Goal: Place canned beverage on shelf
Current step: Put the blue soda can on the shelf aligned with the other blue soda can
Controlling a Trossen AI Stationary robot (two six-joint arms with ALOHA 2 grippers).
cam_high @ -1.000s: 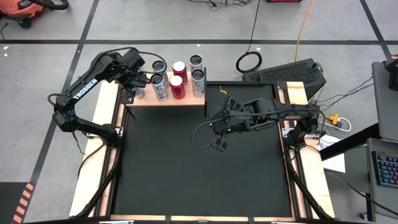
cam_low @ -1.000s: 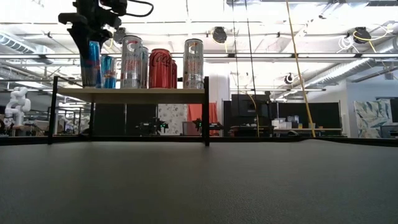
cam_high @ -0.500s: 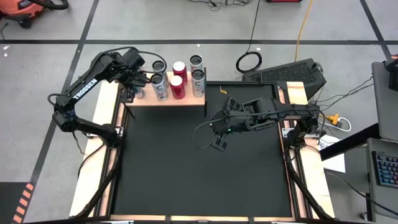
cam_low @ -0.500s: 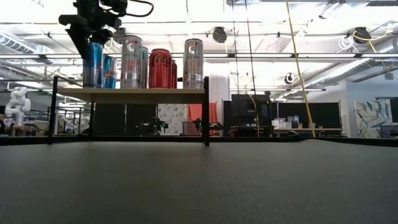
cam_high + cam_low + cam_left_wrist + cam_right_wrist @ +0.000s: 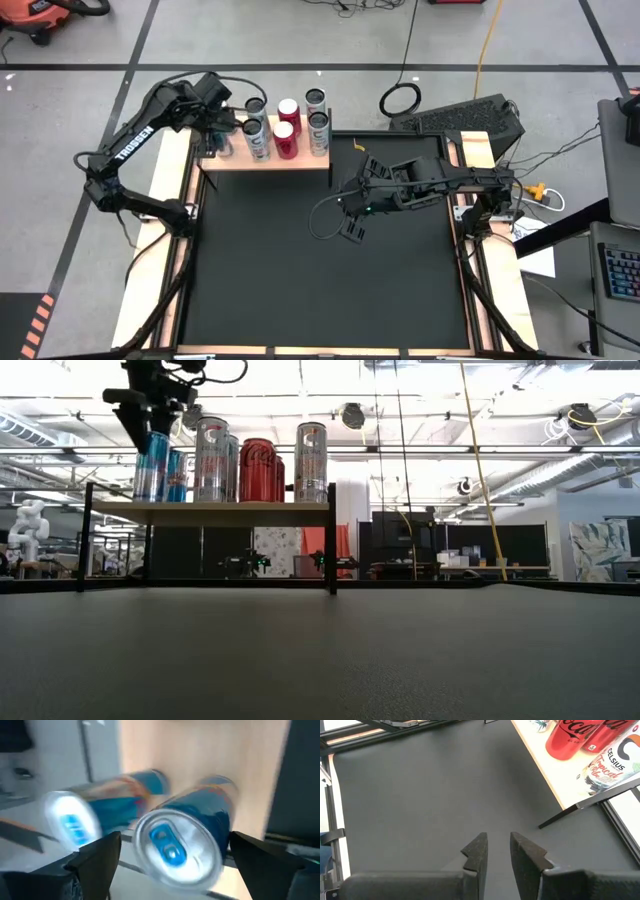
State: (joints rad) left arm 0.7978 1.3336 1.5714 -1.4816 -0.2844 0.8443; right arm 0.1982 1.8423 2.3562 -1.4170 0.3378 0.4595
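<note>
**A:** Where was the can when you paused?

**B:** The blue can (image 5: 182, 837) was on the shelf (image 5: 230, 512), at its left end, just beside a 2nd blue can (image 5: 70, 815). The left jaws were open. In the left wrist view 1 finger (image 5: 95, 862) stood on each side of the can's top, with clear space on both sides, so I judged it released.

**A:** Did it stand straight?

**B:** From the low view it looked a touch off upright, but I couldn't be sure.

**A:** So how would you finish the step?

**B:** I'd lift straight up, with the jaws kept wide until both fingers were above the rim. Any sideways drift could clip the top and tip the can off the end, or into the silver can (image 5: 211, 460) next to it. Only once clear would I swing the arm away.

**A:** What about the arm's pose?

**B:** The left arm (image 5: 140, 140) reached in from the tabletop's (image 5: 320, 270) left rear corner, with its wrist bent down so the jaws hung over the can from above.

**A:** And the right one?

**B:** The right arm (image 5: 430, 180) waited high over the middle of the tabletop. The right jaws were only a slit apart and held nothing.
</note>
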